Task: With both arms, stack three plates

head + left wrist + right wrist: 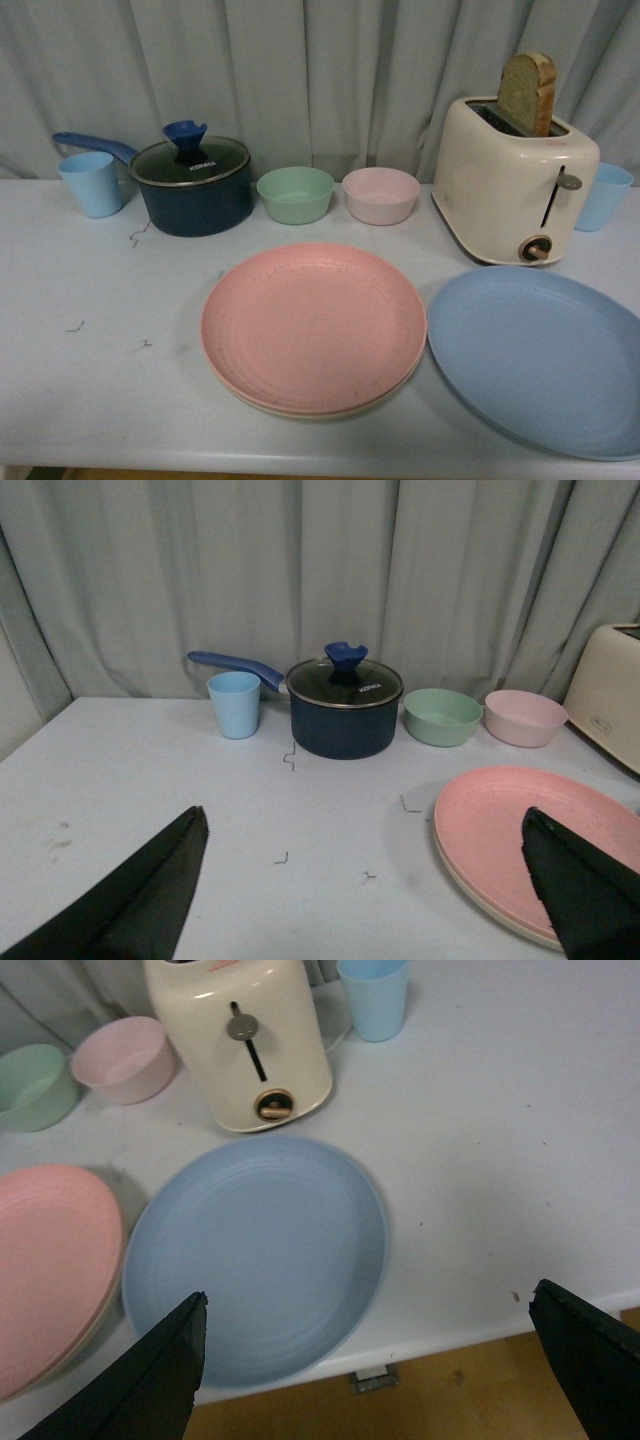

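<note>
1. Blue plate [540, 360] lies flat on the table [90, 390], just in front of the toaster [510, 180]. It is on its own, not yet on the pile.
2. Pink plate [313, 325] sits on top of the beige plate [300, 412], whose cream rim shows beneath it. This pair lies in front of the toaster and to its left, just beside the blue plate.
3. The right gripper [370, 1293] is spread wide with nothing between its fingers. In its wrist view the blue plate lies below it and partly ahead, between gripper and toaster, so the right arm is judged the nearer one.
4. The left gripper [362, 813] is also spread and empty, and looks towards the pink plate's side.
5. The plate is round, so no long axis constrains the grasp. Its near rim reaches the table's front edge, which probably offers the easiest hold.
6. The carry would run leftward from the toaster onto the pink plate.
</note>
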Motion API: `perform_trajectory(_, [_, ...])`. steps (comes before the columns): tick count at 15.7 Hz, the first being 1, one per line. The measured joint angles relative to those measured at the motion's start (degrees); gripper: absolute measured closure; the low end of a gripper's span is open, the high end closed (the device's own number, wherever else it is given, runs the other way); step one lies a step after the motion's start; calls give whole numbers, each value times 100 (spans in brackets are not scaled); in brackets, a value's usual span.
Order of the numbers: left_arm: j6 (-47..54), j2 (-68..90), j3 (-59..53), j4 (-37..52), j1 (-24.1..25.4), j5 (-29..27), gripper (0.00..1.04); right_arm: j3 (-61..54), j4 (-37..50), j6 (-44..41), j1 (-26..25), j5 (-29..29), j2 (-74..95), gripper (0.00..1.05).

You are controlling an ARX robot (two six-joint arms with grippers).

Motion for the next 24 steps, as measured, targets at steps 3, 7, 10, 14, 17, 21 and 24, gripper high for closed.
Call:
perform_trajectory(3, [4, 2, 0, 0, 0, -2, 7, 2026, 1294, -350, -68, 205, 5018, 6])
perform_trajectory(7, [4, 0, 0, 0, 0, 0, 7, 2199, 1460, -455, 37, 284, 5899, 6])
perform_trajectory(10, [4, 2, 0, 0, 0, 0, 7, 2247, 1539, -452, 37, 291, 6140, 6])
perform_trajectory(14, [4, 2, 0, 0, 0, 0, 7, 2345, 1626, -411, 37, 306, 6402, 6])
perform_trajectory(17, [4, 2, 0, 0, 0, 0, 7, 2428, 1707, -330, 68, 315, 6579, 6])
perform_trajectory(21, [4, 2, 0, 0, 0, 0, 7, 2531, 1862, -269, 109, 496, 6937, 29])
perform_trajectory(24, [4, 2, 0, 2, 0, 0, 7, 1578, 2323, -212, -382, 131, 6196, 101])
